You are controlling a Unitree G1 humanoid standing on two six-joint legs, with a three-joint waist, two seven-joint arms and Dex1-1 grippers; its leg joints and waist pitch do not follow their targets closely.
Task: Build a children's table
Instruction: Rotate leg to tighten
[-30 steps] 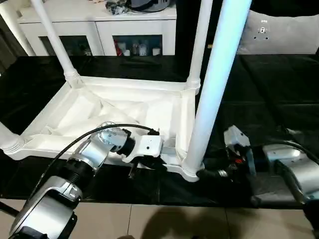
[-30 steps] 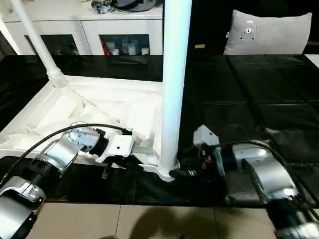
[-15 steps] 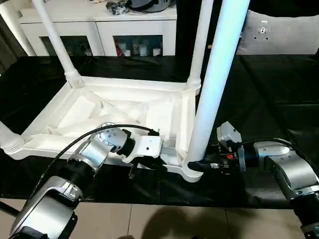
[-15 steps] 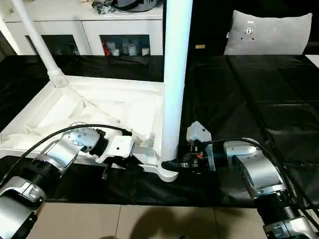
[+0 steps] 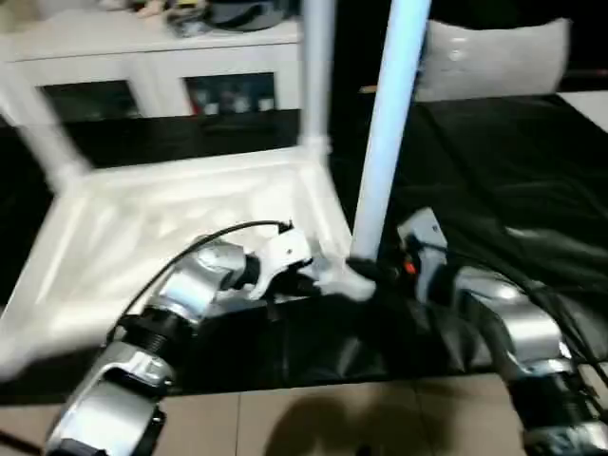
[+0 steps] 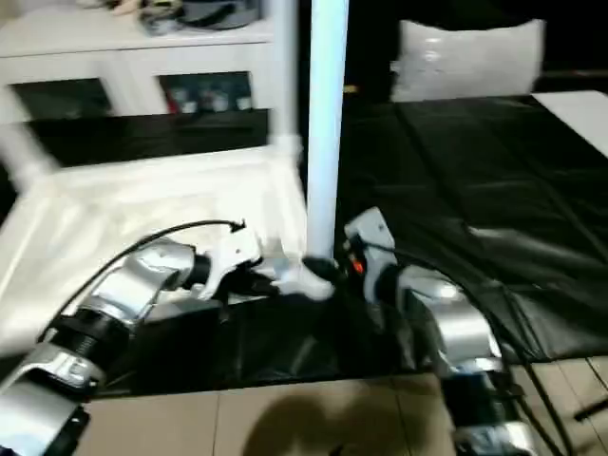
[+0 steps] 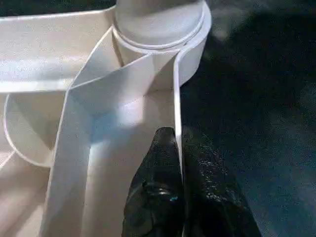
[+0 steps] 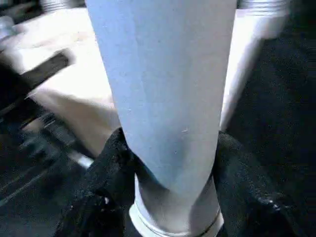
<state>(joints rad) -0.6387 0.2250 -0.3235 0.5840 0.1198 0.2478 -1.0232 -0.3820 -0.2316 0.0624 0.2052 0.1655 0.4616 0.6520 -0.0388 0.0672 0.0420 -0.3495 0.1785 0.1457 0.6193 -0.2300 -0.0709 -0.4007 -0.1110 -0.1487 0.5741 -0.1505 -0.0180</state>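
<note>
Children's table top (image 5: pixel 171 228) lying upside down on black-covered bench (image 5: pixel 494 180), underside up. Near leg (image 5: pixel 385 142) standing upright in corner socket (image 7: pixel 158 29) at the edge closest to the robot; second leg (image 5: pixel 316 71) upright at the far corner. Left hand (image 7: pixel 180 192) pinching the thin rim wall just beside that socket, one finger each side. Right hand (image 8: pixel 170 182) closed around the base of the near leg. White cabinet (image 5: pixel 190 66) behind the bench.
</note>
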